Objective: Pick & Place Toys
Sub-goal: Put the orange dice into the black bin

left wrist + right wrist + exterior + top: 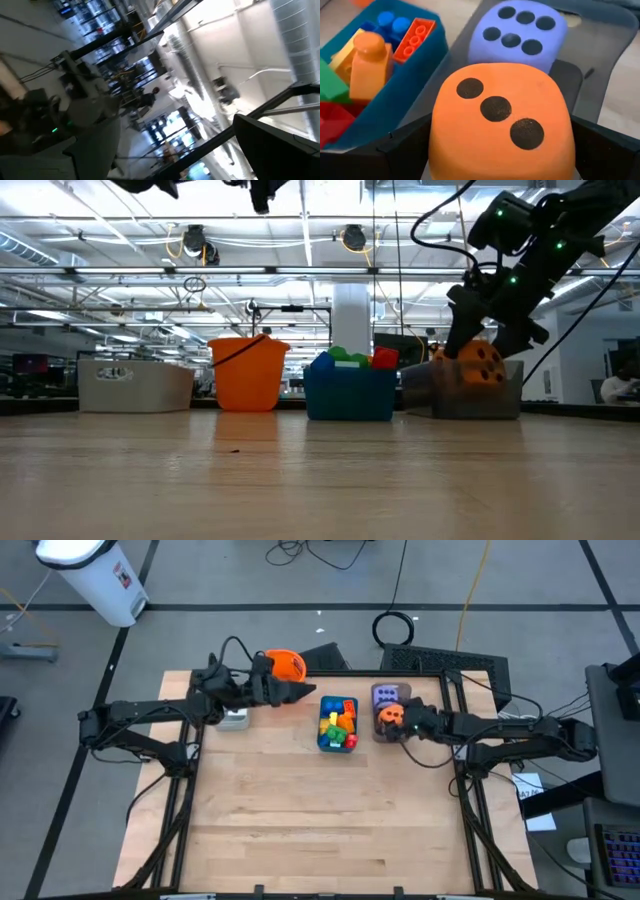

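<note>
An orange die (pixel 500 130) sits in the grey tray (pixel 612 65) in front of a purple die (pixel 517 35). My right gripper (pixel 502 150) is open, slanting down from the table's right, with one finger on each side of the orange die. The blue tray (pixel 322 743) beside it holds several bright bricks (pixel 338 720). My left gripper (pixel 305 690) is open and holds nothing. It hangs raised between the orange bucket (pixel 287 664) and the blue tray, pointing slightly upward. My right gripper has its left finger (pixel 405 147) and right finger (pixel 607 150) close against two opposite sides of the orange die, slanting down from the table's right. Whether the fingers touch the die, I cannot tell. The die's three-dot face (pixel 495 107) is up.
A pale tray (pixel 233 720) stands at the far left under the left arm. The bucket, the pale tray, the blue tray and the grey tray line the far part of the wooden table (pixel 320 820). The near half shows bare wood.
</note>
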`<state>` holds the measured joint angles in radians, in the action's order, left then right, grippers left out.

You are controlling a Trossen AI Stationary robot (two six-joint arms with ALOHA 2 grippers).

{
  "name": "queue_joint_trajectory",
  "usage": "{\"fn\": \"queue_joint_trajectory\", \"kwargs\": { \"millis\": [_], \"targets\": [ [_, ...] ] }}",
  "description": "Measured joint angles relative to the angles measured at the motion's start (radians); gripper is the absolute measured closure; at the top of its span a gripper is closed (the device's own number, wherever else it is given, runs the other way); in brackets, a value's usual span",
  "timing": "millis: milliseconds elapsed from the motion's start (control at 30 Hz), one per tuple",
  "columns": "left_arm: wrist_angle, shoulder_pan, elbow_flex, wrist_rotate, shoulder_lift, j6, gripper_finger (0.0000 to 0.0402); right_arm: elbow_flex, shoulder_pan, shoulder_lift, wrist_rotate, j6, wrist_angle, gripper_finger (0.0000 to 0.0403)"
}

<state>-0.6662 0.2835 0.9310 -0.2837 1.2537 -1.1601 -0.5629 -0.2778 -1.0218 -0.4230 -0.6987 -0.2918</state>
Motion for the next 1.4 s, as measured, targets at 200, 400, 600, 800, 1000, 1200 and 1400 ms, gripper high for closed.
{"fn": "queue_joint_trajectory", "kwargs": {
  "millis": [200,400,600,800,1000,1200,1400],
  "targets": [
    [0.123,-0.025,0.000,0.026,0.003,0.052,0.0014,0.000,-0.030,0.000,0.036,0.008,0.011,0.0008],
    [0.132,-0.027,0.000,0.028,0.004,0.060,0.0014,0.000,-0.030,0.000,0.038,0.076,0.178,0.0007],
    [0.132,-0.027,0.000,0.029,0.004,0.060,0.0014,0.000,-0.030,-0.042,0.033,0.109,0.069,0.0007],
    [0.133,-0.027,0.000,0.034,0.004,0.080,0.0014,0.000,-0.029,-0.108,0.059,0.110,0.038,0.0007],
    [0.183,-0.034,0.000,0.023,0.004,0.146,0.0014,0.000,-0.028,-0.102,0.096,0.191,0.184,0.0007],
    [0.250,-0.037,0.000,0.023,0.004,0.209,0.0014,0.000,-0.028,-0.093,0.162,0.288,0.253,0.0007],
    [0.377,-0.037,0.000,0.059,0.033,0.379,0.0014,0.000,-0.028,-0.093,0.221,0.347,0.250,0.0007]
  ]
}}
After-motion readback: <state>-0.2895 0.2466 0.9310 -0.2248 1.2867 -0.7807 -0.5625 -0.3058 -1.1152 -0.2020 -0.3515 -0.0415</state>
